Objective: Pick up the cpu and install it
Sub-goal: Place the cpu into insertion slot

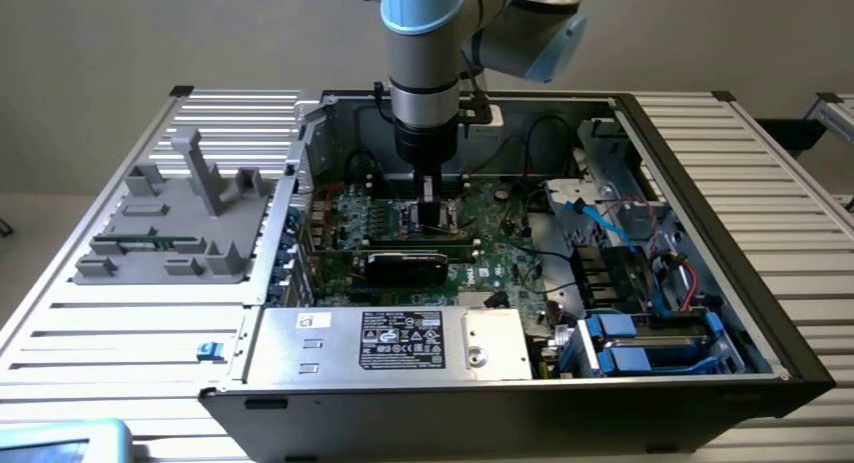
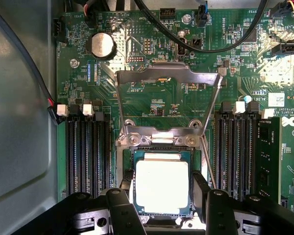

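gripping: cpu (image 2: 161,188), gripper (image 2: 162,182) clenched on two opposite edges.
fingers (image 2: 128,180): one each side of cpu, touching it.
cpu position: level, silver top up, inside socket (image 2: 137,155) outline; fully seated or just above, cannot tell.
load frame (image 2: 166,78): hinged open, laid back over board (image 2: 152,105).
memory slots (image 2: 85,152): banks flanking socket.
arm (image 1: 424,73): upright, reaching down into open case (image 1: 534,418); gripper low over board.
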Robot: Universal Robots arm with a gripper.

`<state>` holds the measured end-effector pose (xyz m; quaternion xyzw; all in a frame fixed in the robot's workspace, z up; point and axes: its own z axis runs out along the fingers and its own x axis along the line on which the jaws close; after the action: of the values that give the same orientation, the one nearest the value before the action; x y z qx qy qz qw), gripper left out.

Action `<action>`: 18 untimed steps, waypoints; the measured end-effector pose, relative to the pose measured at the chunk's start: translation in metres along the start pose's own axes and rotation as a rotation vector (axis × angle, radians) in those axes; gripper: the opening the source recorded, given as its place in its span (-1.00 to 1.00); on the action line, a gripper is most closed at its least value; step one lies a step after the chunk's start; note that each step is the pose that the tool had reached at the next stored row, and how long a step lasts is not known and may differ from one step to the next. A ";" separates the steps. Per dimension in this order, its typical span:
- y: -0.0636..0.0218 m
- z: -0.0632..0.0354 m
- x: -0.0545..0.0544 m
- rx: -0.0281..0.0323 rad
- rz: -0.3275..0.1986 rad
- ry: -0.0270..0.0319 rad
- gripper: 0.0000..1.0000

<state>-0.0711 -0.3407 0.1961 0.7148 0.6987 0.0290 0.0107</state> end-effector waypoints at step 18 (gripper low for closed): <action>0.0027 -0.0490 0.001 -0.0002 0.000 0.0001 0.28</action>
<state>-0.0711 -0.3407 0.2452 0.7147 0.6987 0.0291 0.0107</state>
